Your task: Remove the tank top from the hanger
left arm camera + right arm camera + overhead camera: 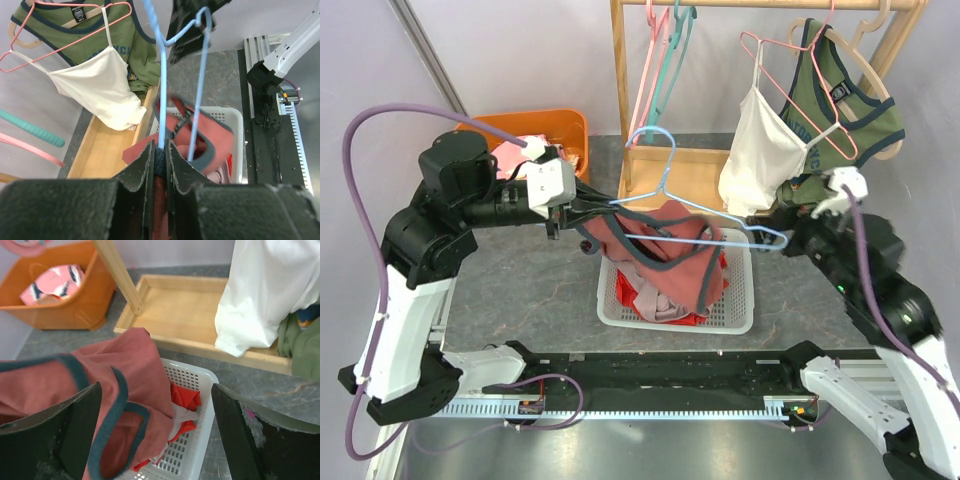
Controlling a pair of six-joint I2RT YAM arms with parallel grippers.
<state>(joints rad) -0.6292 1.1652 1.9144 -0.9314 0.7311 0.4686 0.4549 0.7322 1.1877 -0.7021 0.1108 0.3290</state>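
Observation:
A salmon-red tank top (665, 245) with dark teal trim hangs on a light blue hanger (665, 185) over a white basket (740, 312). My left gripper (588, 212) is shut on the hanger's left end together with the top's dark trim; in the left wrist view the hanger (161, 75) runs out of the closed gripper (161, 150). My right gripper (765, 222) is wide open beside the hanger's right end. In the right wrist view the tank top (125, 360) drapes in front of the left finger (75, 430), and the open gripper (155, 430) holds nothing.
The basket (197, 450) holds red and pale clothes. An orange bin (555, 130) stands at the back left. A wooden rack (620, 90) behind carries a white camisole (760, 150), a green top (840, 100) and bare pink and teal hangers (660, 50).

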